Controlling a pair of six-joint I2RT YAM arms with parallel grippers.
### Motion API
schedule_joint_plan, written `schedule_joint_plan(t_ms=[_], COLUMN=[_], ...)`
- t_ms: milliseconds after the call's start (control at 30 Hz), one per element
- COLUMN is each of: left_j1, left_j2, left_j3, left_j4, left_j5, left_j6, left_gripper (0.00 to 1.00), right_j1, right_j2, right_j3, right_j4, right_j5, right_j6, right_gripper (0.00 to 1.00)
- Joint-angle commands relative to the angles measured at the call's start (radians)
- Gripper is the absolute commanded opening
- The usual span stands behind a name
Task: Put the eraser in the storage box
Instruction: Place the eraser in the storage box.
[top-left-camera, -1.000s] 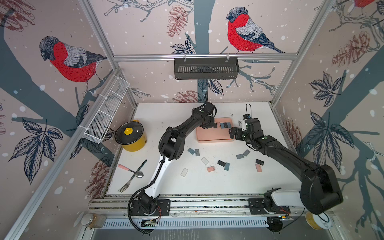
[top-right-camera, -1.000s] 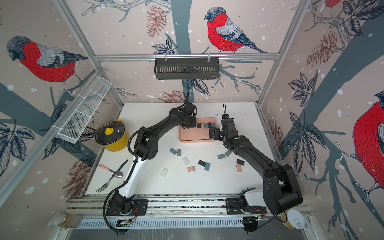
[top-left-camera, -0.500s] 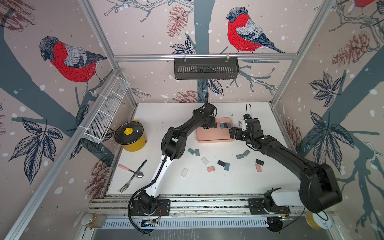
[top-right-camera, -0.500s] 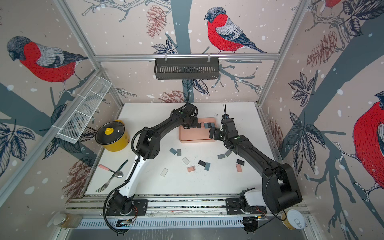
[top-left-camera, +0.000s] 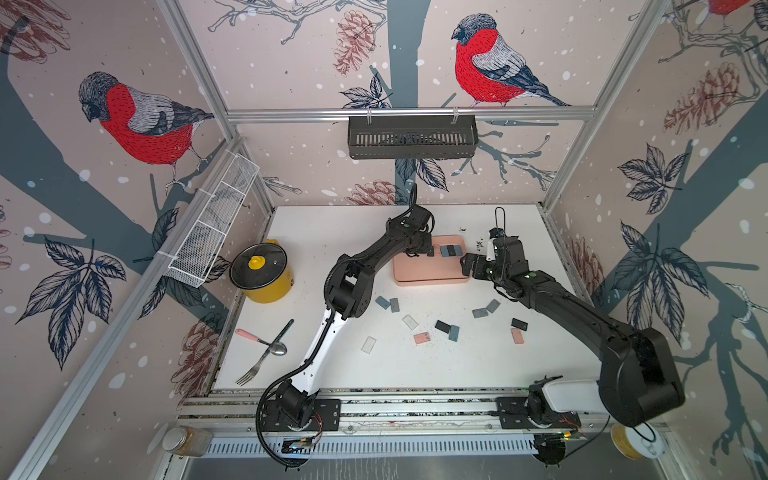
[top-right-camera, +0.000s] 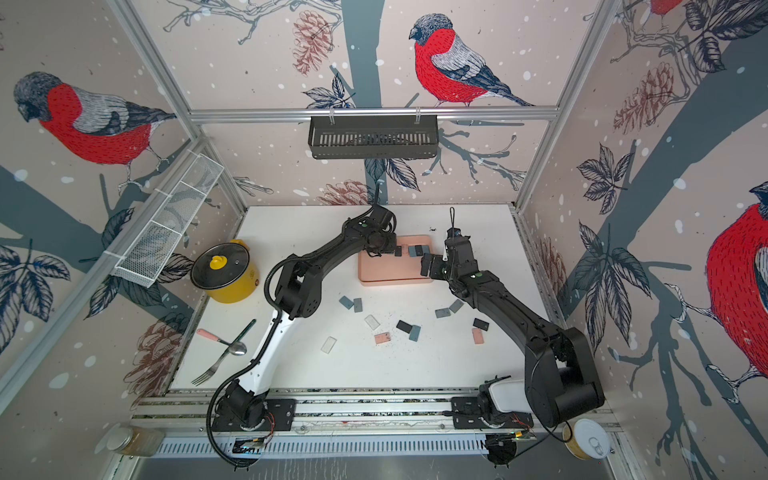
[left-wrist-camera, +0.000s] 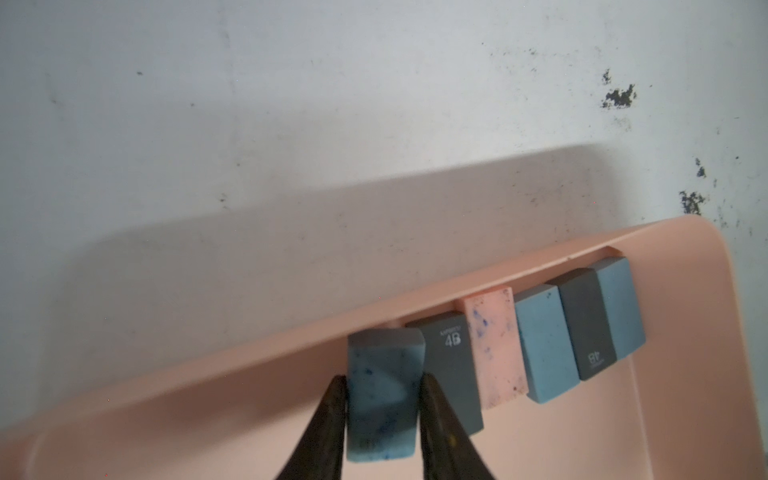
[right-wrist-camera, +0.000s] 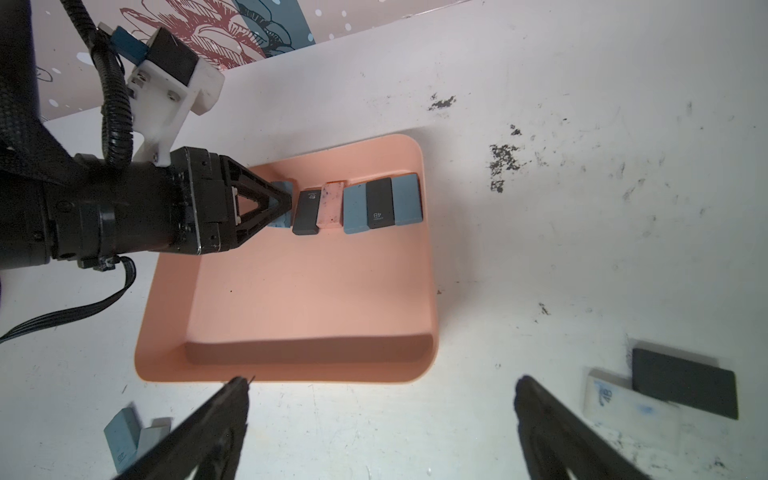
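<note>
Left pincer (left-wrist-camera: 383, 395): narrow, clamped on the long sides of a speckled blue eraser (left-wrist-camera: 378, 357). I see no gap between the fingers and the rubber, so I log it as gripped, not released.

The eraser is inside the storage box (left-wrist-camera: 249, 436), up against the far wall. It sits just beside a dark eraser marked 4B (left-wrist-camera: 451, 374). I cannot tell whether its underside is resting on the box floor.

Along that same wall lies a row of five erasers (right-wrist-camera: 355, 208): dark, pink, blue, black, blue. They lie side by side, close-packed. The one in my pincer goes at the open end of that row.

Right pincer (right-wrist-camera: 382, 388): wide and empty. It hangs over the bench (top-left-camera: 332, 232) just outside the box's near rim and touches nothing.

Progress, my read:
- Five are stowed.
- The sixth is in position but not let go.
- What remains of this placement is to open the left pincer and lift clear without nudging the 4B neighbour.

The loose erasers (top-left-camera: 442, 326) are scattered on the bench between the box and the arm bases. I count eleven in a top view: grey-blue, white, pink and black. If all of them are meant for the box, I judge the job roughly a third done, with plenty of bare box floor to take them.
</note>
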Motion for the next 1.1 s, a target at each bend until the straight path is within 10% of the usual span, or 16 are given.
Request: schedule_joint_plan(t_ms=[0, 1067], left_j1=[0.002, -0.006], left_j2=[0.001, -0.135], left_j3=[0.007, -0.05], left_j4=[-0.006, -0.004], left_j5=[0.005, 0.081], left_j6=[-0.003, -0.043], left_gripper=[0.32, 0.54], right_j1=[-0.003, -0.015], right_j2=[-0.006, -0.061], right_j3=[0.0, -0.012], right_j4=[0.023, -0.033], right_j5=[0.001, 0.022], right_j6=[-0.003, 0.011], right_gripper=[0.99, 0.99])
